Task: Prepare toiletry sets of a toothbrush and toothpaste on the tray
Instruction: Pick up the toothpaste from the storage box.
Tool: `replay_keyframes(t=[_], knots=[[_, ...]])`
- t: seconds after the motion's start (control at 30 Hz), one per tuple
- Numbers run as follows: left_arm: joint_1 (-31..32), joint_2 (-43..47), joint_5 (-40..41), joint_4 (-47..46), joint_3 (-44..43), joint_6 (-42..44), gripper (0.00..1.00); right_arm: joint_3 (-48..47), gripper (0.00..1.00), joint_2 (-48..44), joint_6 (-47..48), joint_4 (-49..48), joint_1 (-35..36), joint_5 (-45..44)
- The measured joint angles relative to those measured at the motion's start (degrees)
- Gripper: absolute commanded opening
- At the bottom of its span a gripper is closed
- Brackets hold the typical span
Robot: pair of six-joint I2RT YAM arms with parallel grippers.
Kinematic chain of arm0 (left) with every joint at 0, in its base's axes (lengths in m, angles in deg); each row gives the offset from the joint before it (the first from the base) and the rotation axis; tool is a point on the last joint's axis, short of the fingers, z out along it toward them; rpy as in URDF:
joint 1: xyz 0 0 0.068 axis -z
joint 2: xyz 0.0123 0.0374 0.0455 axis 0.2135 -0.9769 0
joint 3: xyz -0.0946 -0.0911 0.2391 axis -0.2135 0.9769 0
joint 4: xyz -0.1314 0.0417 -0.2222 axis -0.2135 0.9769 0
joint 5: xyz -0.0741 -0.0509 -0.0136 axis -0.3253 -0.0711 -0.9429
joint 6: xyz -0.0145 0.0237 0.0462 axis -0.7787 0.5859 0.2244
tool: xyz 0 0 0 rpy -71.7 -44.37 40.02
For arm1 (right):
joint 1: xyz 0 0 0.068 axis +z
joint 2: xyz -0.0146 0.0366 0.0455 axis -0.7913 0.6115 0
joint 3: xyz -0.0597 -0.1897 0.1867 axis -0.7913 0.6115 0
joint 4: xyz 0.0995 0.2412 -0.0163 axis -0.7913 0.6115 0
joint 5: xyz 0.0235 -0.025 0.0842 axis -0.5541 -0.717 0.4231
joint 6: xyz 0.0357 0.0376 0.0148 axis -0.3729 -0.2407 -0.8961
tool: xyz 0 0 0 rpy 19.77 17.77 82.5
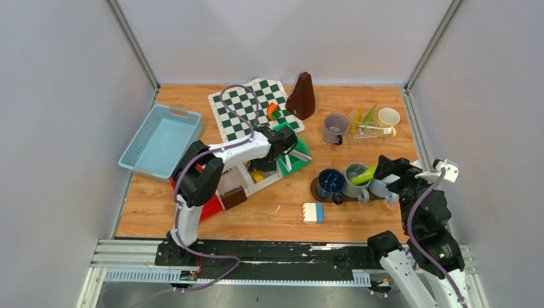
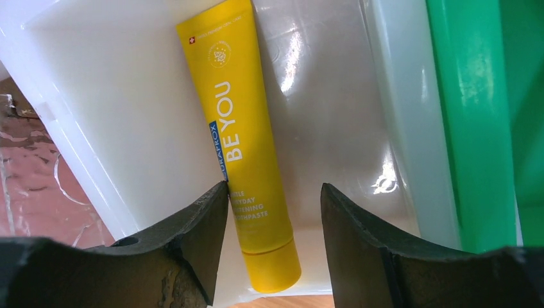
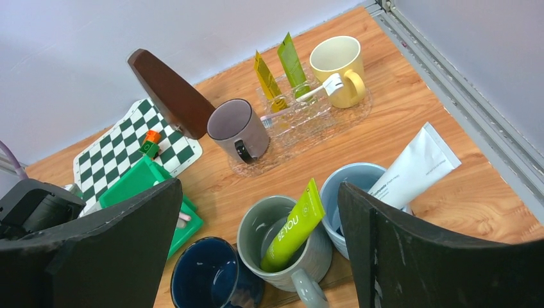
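A yellow tube (image 2: 237, 128) was found lying flat in a white compartment (image 2: 96, 96), beside a green compartment (image 2: 475, 96), left of the centre of the bench (image 1: 269, 215). The left gripper (image 2: 274, 199) was positioned over the cap end of this tube with its jaws partly spread, one on each side. The left finger was seen at the tube's edge and the right finger stood apart from it, so the tube was not clamped.

A clear tray (image 3: 359, 112) was located near the far right corner of the bench. On it were carried a grey mug (image 3: 238, 128) and a pale yellow mug (image 3: 333, 64). Between them stood a clear holder (image 3: 301, 119) with a second yellow tube (image 3: 266, 80) and a green tube (image 3: 292, 61), and a whitish toothbrush (image 3: 301, 97) was laid across it.

Towards the near edge, three mugs were grouped close together:
- a dark blue mug (image 3: 212, 276);
- a grey-green mug (image 3: 314, 260) containing a second green tube (image 3: 295, 224);
- a light blue mug (image 3: 349, 176) containing a white tube (image 3: 414, 170).

The right gripper (image 3: 260, 189) was held above this group with its jaws spread wide, gripping nothing.
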Motion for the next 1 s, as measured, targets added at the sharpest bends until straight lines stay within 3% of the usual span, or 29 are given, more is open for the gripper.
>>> replay_keyframes(t=[0.37,0.53,0.73,1.0], knots=[[-1.31,-0.28,-1.86,1.27,0.07,-1.05,0.33,0.85,0.93,-0.7,0.87,-0.13,0.0,-0.81],[-1.4,1.92,-2.58,-0.83,2.89,-2.25,0.26,0.85,0.93,-0.37,0.9,-0.22,0.0,-0.66],[-1.38,9.05,-4.13,-3.19,7.21,-3.3,0.18,0.61,0.93,2.82,0.87,-0.37,0.0,1.53],[-1.09,25.51,-3.96,-10.21,14.23,-2.34,0.09,-2.69,0.93,9.18,0.83,-0.55,0.0,7.67]])
